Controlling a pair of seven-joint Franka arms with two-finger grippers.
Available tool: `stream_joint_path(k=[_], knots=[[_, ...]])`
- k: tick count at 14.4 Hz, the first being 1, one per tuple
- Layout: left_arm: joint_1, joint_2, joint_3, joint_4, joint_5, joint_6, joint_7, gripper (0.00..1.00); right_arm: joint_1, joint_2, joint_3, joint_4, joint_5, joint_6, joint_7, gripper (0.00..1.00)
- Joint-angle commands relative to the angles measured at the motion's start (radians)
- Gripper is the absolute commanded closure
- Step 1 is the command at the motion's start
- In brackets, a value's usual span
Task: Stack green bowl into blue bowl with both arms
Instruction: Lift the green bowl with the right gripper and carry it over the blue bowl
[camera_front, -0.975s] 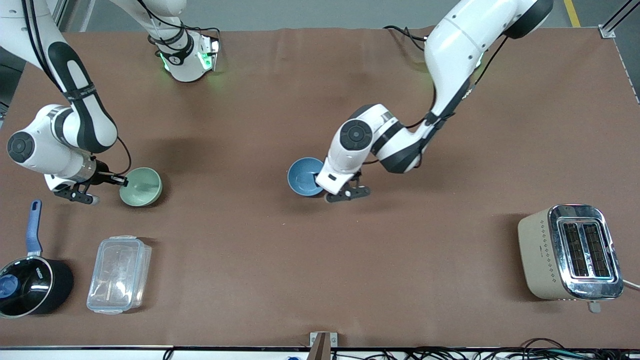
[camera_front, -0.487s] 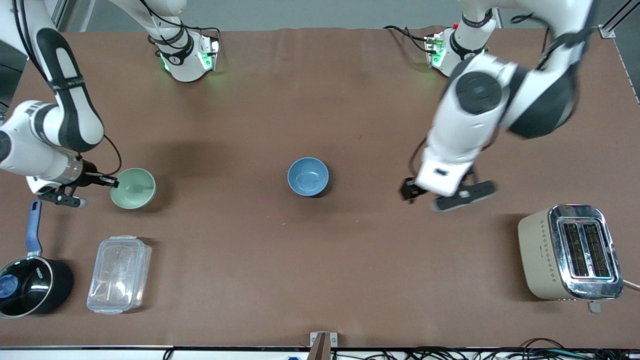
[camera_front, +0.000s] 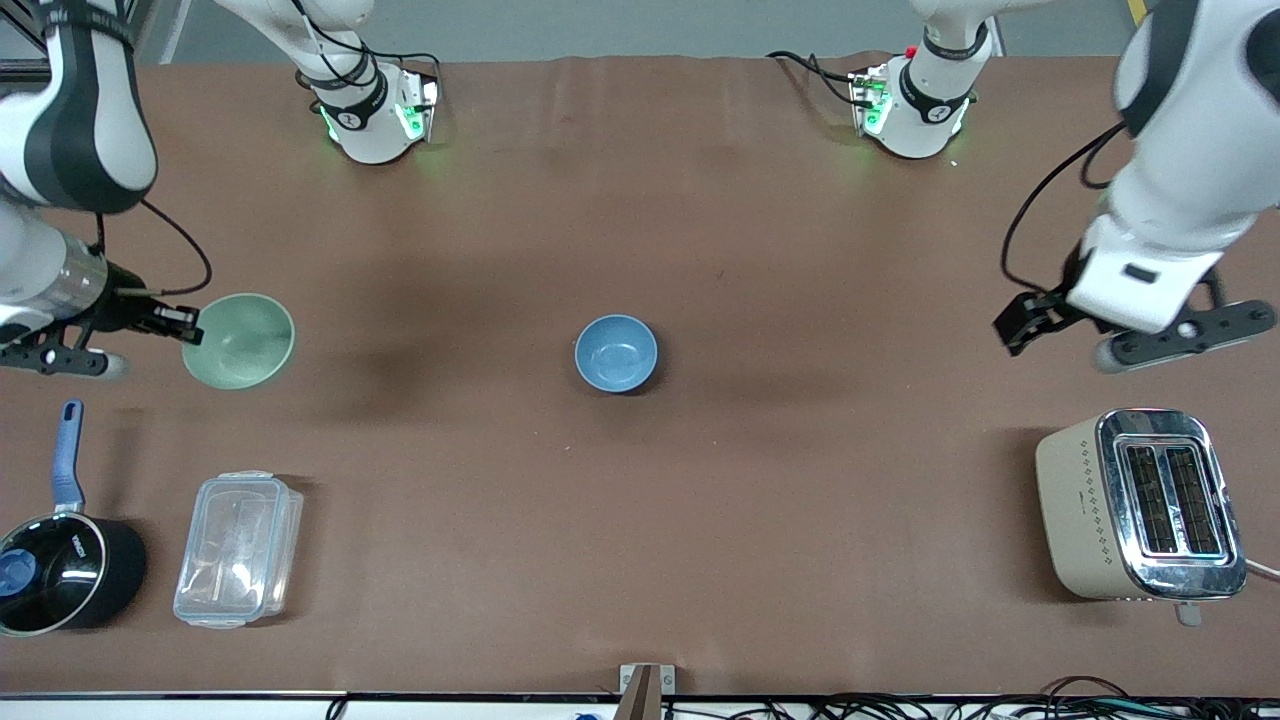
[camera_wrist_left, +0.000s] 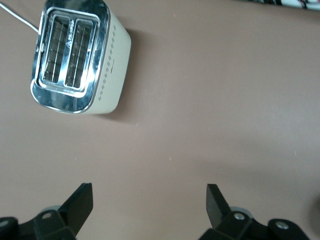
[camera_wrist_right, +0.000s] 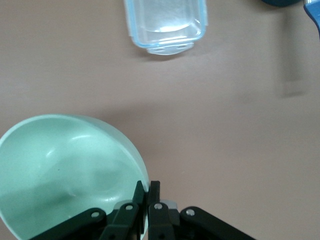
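The pale green bowl (camera_front: 242, 341) hangs above the table at the right arm's end. My right gripper (camera_front: 190, 325) is shut on its rim. In the right wrist view the fingers (camera_wrist_right: 148, 187) pinch the rim of the green bowl (camera_wrist_right: 65, 170), one inside and one outside. The sky-blue bowl (camera_front: 616, 353) sits alone and upright at the table's middle. My left gripper (camera_front: 1045, 318) is open and empty, up over bare table at the left arm's end, near the toaster. In the left wrist view it (camera_wrist_left: 149, 200) has its jaws spread wide over bare brown table.
A beige and chrome toaster (camera_front: 1140, 505) (camera_wrist_left: 77, 55) stands at the left arm's end, nearer the front camera. A clear lidded container (camera_front: 238, 548) (camera_wrist_right: 165, 22) and a black saucepan (camera_front: 65, 575) with a blue handle stand at the right arm's end, near the front edge.
My left gripper has let go beside the blue bowl and swung away to the left arm's end. My right gripper has lifted the green bowl off the table.
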Motion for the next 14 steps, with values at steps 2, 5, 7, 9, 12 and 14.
stream_joint_path(k=[2,5,7,9,12,14], knots=[[0.053,-0.092,0.031,-0.043,-0.078,-0.05,0.256,0.0,-0.013,0.003,0.19,0.091,0.002,-0.052,0.221,1.0],[-0.16,-0.146,0.266,-0.062,-0.089,-0.116,0.305,0.0,-0.013,0.034,0.354,0.1,0.005,0.01,0.387,1.0],[-0.204,-0.174,0.319,-0.074,-0.113,-0.132,0.31,0.0,-0.007,0.113,0.452,0.099,0.002,0.105,0.514,1.0],[-0.219,-0.194,0.323,-0.094,-0.118,-0.138,0.31,0.0,-0.001,0.228,0.526,0.097,-0.011,0.237,0.583,1.0],[-0.221,-0.223,0.323,-0.117,-0.145,-0.136,0.309,0.0,0.052,0.342,0.545,0.088,-0.017,0.366,0.6,1.0],[-0.215,-0.229,0.323,-0.119,-0.188,-0.136,0.31,0.0,0.062,0.393,0.545,0.087,-0.061,0.384,0.605,1.0]])
